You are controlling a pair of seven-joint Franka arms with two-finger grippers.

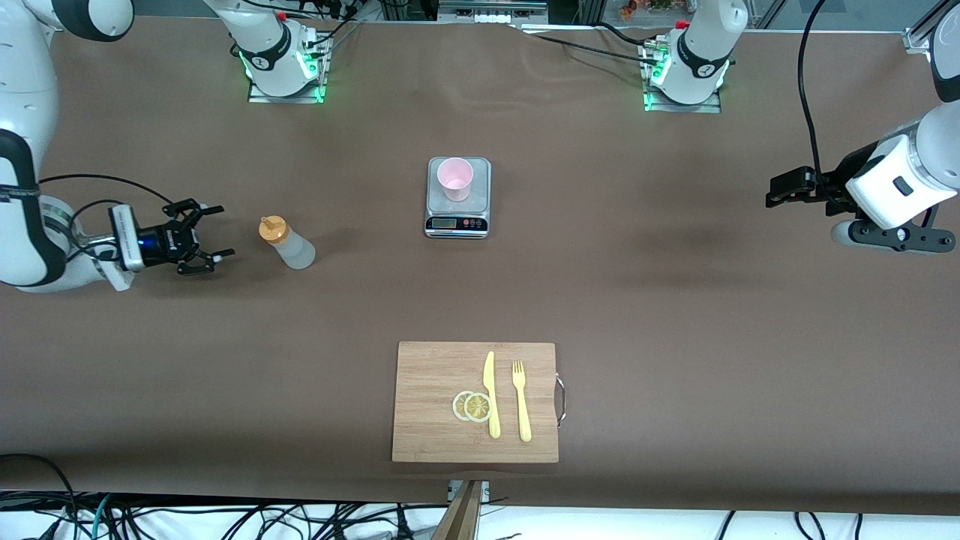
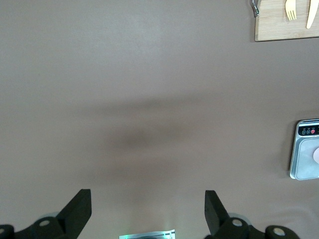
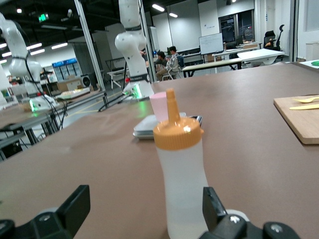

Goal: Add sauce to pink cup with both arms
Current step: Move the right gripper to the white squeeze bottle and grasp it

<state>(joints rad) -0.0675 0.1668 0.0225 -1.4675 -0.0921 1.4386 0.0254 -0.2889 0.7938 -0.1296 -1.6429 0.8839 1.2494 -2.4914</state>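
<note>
Item one, the sauce (image 1: 288, 243): a frosted squeeze bottle with an orange nozzle cap, standing upright on the table toward the right arm's end, well apart from the scale.

Item two, the pink cup (image 1: 455, 178): sitting empty (as far as the front view shows) on a grey scale (image 1: 458, 217) near the middle of the table.

Item three, the right gripper (image 1: 199, 240): lying low and level beside the bottle, jaws spread wide and holding nothing. In the right wrist view the bottle is standing between the two fingers (image 3: 74, 205) but not yet touched.

Item four, the left gripper (image 1: 780, 189): hanging over bare table at the left arm's end, jaws likewise wide and empty, waiting.

Step in hand, by my reading: the approach to the bottle, with the grasp not yet made. The next move is calling for the right gripper to ease forward around the bottle's body and close gently (soft plastic, likely to squirt or tip if squeezed hard).

Surface: a brown mat covering the table (image 1: 675, 315). A wooden cutting board (image 1: 435, 435) is lying nearest the front camera, carrying two lemon slices (image 1: 472, 406), a yellow knife (image 1: 491, 394) and a yellow fork (image 1: 520, 401).

Room: cables trailing along the table's edge; the right wrist view is showing a lit workshop with desks and seated people.
</note>
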